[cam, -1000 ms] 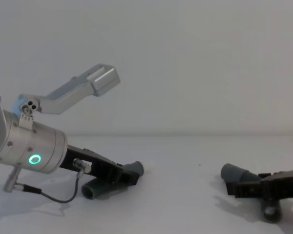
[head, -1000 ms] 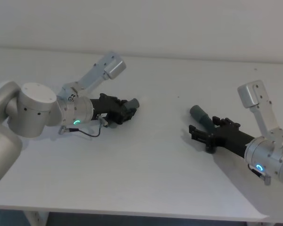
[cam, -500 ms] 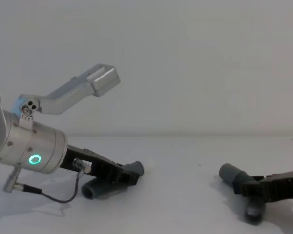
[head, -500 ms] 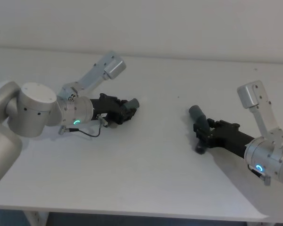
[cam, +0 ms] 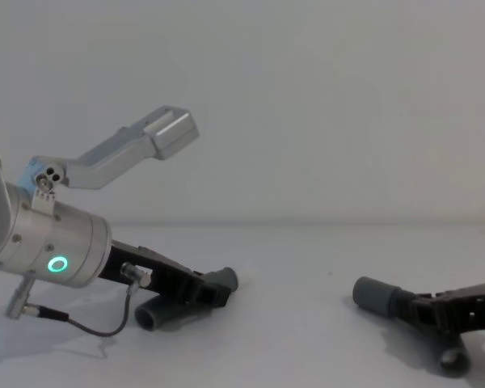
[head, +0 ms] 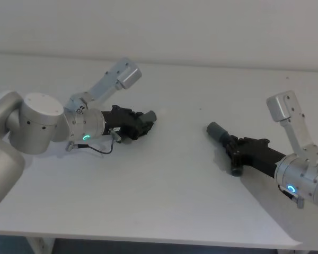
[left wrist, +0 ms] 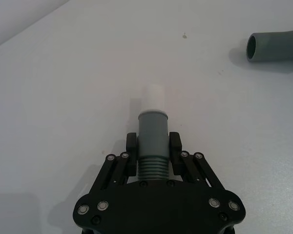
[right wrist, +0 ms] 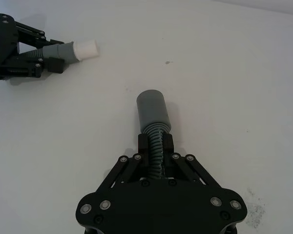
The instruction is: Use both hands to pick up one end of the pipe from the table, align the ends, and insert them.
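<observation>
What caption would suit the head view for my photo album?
The left hand grips one grey pipe half, the right hand the other pipe half, well apart over the white table.

Right pipe (left wrist: 275, 46) is cut by the frame edge in left wrist view. Left gripper (right wrist: 51, 58) is clipped at the edge in right wrist view. Right gripper (cam: 419, 311) body is cut off in chest view. Left pipe (head: 148, 116) bend is masked by the left gripper in head view.

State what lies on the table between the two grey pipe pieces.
Bare matte white table, in the head view: left black gripper holds one grey ribbed pipe, right gripper the other.
</observation>
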Robot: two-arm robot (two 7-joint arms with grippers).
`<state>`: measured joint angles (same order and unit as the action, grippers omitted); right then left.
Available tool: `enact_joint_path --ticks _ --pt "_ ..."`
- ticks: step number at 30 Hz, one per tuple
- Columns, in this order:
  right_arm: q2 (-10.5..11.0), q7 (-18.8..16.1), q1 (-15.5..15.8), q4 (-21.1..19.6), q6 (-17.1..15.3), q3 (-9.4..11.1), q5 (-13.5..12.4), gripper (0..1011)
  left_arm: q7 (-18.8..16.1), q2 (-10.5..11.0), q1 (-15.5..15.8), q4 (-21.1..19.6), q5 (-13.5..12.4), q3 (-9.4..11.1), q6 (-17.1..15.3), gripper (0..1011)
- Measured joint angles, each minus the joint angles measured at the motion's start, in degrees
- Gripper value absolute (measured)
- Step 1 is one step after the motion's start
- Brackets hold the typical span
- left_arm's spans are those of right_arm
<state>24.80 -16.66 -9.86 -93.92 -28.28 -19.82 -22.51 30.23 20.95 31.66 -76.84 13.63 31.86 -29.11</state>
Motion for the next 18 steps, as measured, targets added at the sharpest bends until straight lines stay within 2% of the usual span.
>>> enact_joint_path --ticks 10,18 --pt "0.00 0.02 0.02 0.00 0.06 0.00 -0.01 156 0.01 0.03 0.02 0.01 0.00 0.03 0.06 382" --pt "-0.50 0.72 0.67 -0.86 2.12 0.20 0.40 155 0.50 0.55 0.57 0.74 -0.10 0.20 2.27 382"
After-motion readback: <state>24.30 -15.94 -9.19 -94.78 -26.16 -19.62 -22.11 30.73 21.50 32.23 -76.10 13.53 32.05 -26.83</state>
